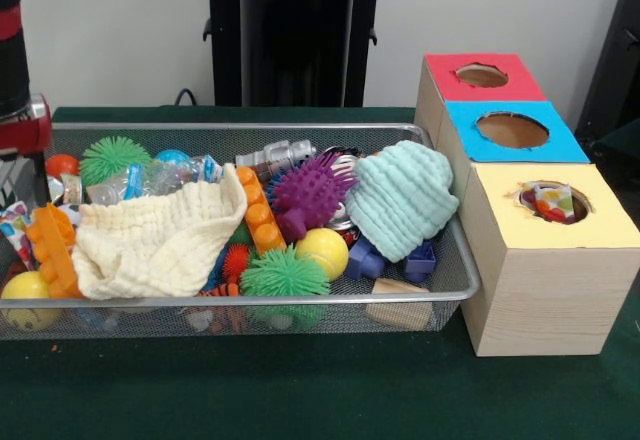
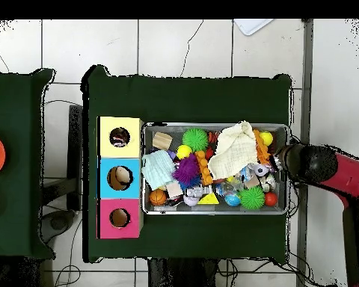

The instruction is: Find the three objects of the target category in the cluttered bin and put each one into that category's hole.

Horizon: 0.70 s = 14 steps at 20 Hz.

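The silver wire-mesh bin lies on the green table, full of toys; it also shows in the overhead view. One white cloth piece with coloured dots lies inside the round hole of the yellow-topped box, and it shows there from above too. Another dotted piece shows at the bin's left end, right under my gripper. In the overhead view my gripper is over the bin's right end. A third dotted piece is not visible.
A cream knit cloth and a mint knit cloth lie on the pile among a purple spiky toy, green spiky balls, orange bricks and a yellow ball. The blue-topped box and red-topped box stand behind the yellow one.
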Available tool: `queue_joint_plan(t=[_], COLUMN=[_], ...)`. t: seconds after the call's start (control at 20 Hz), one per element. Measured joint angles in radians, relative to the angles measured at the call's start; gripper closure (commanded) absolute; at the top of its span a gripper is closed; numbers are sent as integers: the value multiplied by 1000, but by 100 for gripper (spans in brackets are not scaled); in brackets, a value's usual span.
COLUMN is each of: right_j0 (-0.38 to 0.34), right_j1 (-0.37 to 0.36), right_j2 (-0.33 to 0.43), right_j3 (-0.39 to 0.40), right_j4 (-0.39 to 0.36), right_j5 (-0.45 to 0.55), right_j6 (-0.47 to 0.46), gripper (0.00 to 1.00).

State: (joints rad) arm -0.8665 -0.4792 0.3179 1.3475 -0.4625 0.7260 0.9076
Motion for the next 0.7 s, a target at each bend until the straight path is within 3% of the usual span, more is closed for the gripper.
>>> queue_joint_plan(t=[0.3, 0.7], right_j0=[-16, -4], right_j1=[71, 86], right_j2=[-21, -51], right_j3=[-29, -34], right_j4=[15, 37], right_j5=[-27, -34], right_j6=[0, 1], gripper=[0, 0])
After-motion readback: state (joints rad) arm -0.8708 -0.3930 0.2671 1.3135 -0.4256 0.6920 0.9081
